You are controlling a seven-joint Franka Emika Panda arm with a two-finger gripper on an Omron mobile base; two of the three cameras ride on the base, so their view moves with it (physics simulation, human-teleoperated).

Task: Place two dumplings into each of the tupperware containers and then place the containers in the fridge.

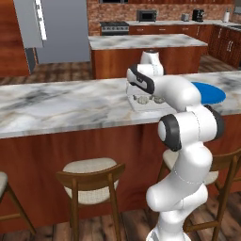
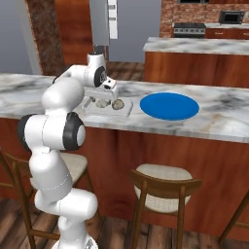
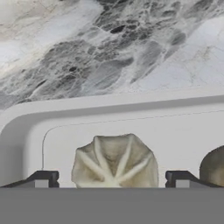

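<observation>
A pale, shallow tupperware container (image 3: 109, 109) (image 2: 125, 111) (image 1: 136, 106) lies on the marble counter. Two tan dumplings lie in it. One wrinkled dumpling (image 3: 114, 162) (image 2: 101, 103) (image 1: 141, 99) sits right between my fingertips (image 3: 43, 179) with a gap on each side. The other dumpling (image 3: 214, 166) (image 2: 117, 104) (image 1: 158, 99) rests beside it in the same tray. My gripper (image 3: 113, 180) (image 2: 108, 95) hangs open, low over the tray and pointing down, holding nothing. The grey fridge (image 1: 56, 33) (image 2: 133, 26) stands across the room, its door shut.
A round flat blue plate (image 2: 169, 106) (image 1: 211, 92) lies on the counter to the right of the tray. Wooden stools (image 1: 92, 181) (image 2: 163, 182) stand under the counter's near edge. A second island (image 1: 146, 47) is behind the counter.
</observation>
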